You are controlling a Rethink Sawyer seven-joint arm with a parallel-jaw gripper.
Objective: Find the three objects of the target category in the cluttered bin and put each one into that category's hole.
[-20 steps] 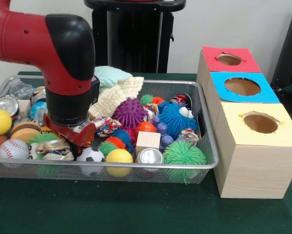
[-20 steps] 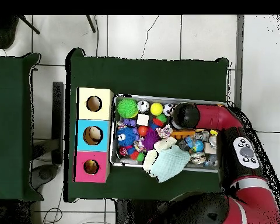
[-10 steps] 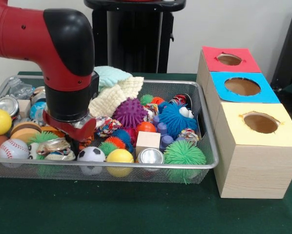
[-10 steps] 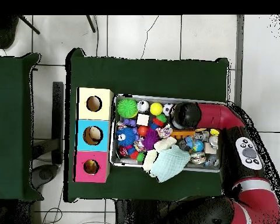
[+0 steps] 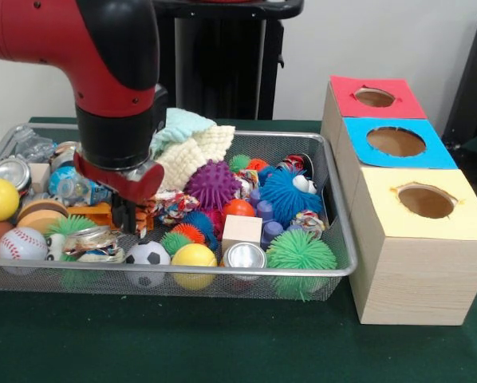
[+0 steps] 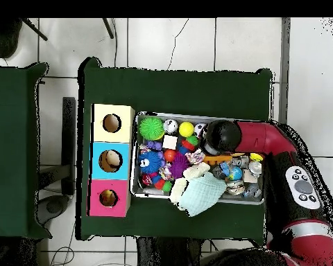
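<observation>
A wire mesh bin holds a jumble of toys: a soccer ball, a yellow ball, a baseball, a silver can, a wooden cube, and green and purple spiky balls. My gripper hangs just above the clutter in the left half of the bin, over the soccer ball and a crushed can. In the overhead view the black wrist hides the gripper. Whether it holds anything is unclear.
Three boxes stand right of the bin, with holes in a yellow top, a blue top and a red top. Folded cloths lie at the bin's back. A blue furry toy sits mid-right.
The arm has risen out of the clutter by a small amount and shifted slightly toward the back of the bin. The toys look unmoved.
</observation>
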